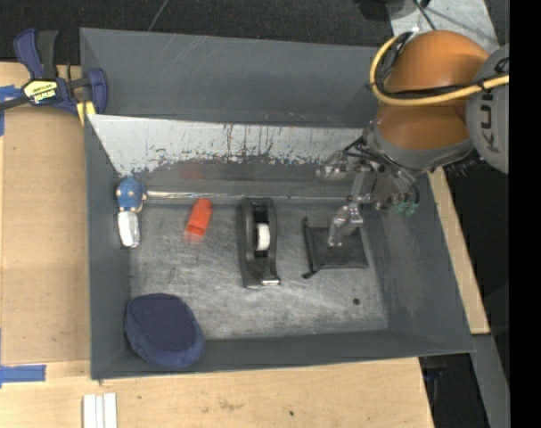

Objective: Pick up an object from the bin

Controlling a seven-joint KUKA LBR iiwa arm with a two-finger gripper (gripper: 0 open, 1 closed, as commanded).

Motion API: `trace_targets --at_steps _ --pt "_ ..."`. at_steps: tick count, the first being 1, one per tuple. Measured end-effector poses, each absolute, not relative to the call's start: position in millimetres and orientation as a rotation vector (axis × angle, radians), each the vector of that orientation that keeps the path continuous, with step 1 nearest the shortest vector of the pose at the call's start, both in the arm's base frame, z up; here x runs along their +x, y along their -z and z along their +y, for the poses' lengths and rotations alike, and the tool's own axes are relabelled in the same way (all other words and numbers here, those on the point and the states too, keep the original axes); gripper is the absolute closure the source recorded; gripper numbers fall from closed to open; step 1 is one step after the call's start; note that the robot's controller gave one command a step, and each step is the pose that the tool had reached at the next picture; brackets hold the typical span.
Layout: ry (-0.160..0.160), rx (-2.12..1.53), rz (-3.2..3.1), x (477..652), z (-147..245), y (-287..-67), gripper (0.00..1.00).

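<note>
**binwatcher:** ok so what's in the bin (252, 78), going left to right? I'm using the black tape dispenser (259, 242) in the middle as my reference.

**gripguy:** Farthest left of the dispenser is a little bottle (127, 212), white with a blue cap, right up against the left wall. Also left of the dispenser, but down toward the near wall, is a dark blue round pad (163, 330), sitting in the corner and well apart from everything else. Just left of the dispenser, near its far end, is a small orange block (198, 218). It's close but not touching.

**binwatcher:** and to the right of it?

**gripguy:** Just right of the dispenser is a black flat piece (335, 250), roughly square and lying flat on the floor, with a thin gap between the two. The claw (345, 221) is down at that piece's far edge, so most of the piece sits on the near side of it.

**binwatcher:** clamped on it? open?

**gripguy:** honestly can't tell. From this angle I can't make out whether the claw is apart or together, or whether it's actually touching the piece. Farther right of the dispenser, up over the bin's right rim, is the robot's big orange cover (430, 83).
</note>
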State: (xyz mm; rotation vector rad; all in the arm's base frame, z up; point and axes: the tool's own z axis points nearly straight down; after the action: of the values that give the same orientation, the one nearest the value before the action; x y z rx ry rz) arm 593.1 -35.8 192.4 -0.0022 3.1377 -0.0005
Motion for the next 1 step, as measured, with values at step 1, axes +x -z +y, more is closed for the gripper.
trace_targets --at_steps 1 --pt "-0.001 -0.212 3.126 602.4 -61.1 -71.1 0.0"
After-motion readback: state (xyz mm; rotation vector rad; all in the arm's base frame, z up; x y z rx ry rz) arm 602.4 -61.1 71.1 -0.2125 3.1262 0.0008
